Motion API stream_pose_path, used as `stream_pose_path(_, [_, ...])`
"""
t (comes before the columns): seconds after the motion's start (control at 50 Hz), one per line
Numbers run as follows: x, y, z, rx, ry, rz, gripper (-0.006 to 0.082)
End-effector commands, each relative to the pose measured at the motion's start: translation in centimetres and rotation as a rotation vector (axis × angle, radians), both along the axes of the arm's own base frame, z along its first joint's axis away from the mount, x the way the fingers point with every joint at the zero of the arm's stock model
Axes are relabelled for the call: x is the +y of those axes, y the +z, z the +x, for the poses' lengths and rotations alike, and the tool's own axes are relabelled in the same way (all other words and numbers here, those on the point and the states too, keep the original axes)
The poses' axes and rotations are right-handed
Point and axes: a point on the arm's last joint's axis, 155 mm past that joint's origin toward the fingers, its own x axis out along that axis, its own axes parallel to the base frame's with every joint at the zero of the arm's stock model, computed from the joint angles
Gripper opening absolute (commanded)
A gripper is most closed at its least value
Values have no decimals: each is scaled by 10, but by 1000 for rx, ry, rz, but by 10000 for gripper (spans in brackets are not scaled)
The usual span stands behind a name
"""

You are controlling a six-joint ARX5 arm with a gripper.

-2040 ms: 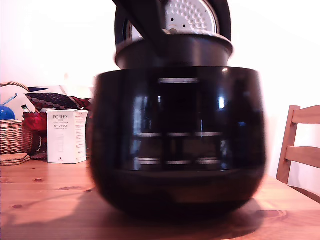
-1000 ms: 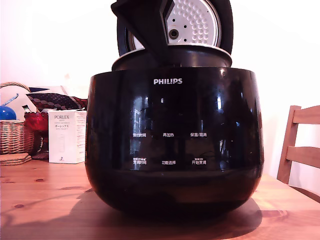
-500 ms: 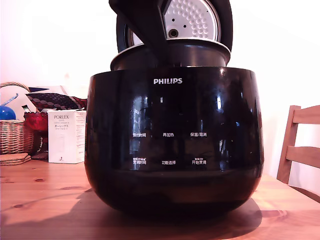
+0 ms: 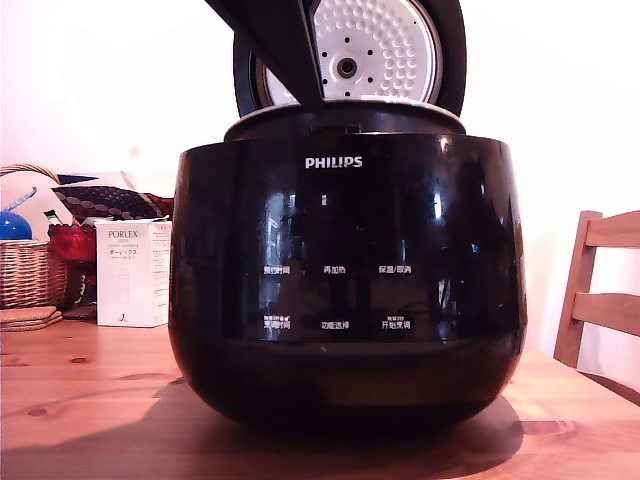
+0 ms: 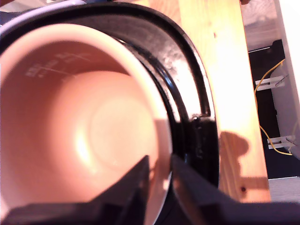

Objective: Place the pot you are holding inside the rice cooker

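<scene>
The gripper is straddling the rim of the pot, which is only partly inside the rice cooker, jaws narrow, contact indeterminable.

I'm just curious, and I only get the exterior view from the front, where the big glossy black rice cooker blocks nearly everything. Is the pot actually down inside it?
Observer: Only partly. The wrist view shows the round metal pot, pinkish-copper inside, partly lowered within the rim of the large glossy black rice cooker.
Visitor: Is there anything in the pot?
Observer: No, it is empty. Faint measuring lines show on its inner wall.
Visitor: Is the hand holding it?
Observer: The hand straddles the pot's rim, one finger inside and one outside. I cannot tell whether it is gripping.
</scene>
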Motion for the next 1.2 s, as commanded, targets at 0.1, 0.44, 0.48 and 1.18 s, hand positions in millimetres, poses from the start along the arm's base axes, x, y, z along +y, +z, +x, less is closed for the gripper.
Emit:
stream_pose_path(0.1, [0, 12, 1, -12, 8, -36, 168])
stream_pose_path(0.44, [3, 41, -10, -28, 14, -123, 113])
stream_pose_path(0.48, [5, 48, -11, -30, 33, -142, 67])
stream_pose_path(1.18, [99, 177, 48, -216, 562, -651, -20])
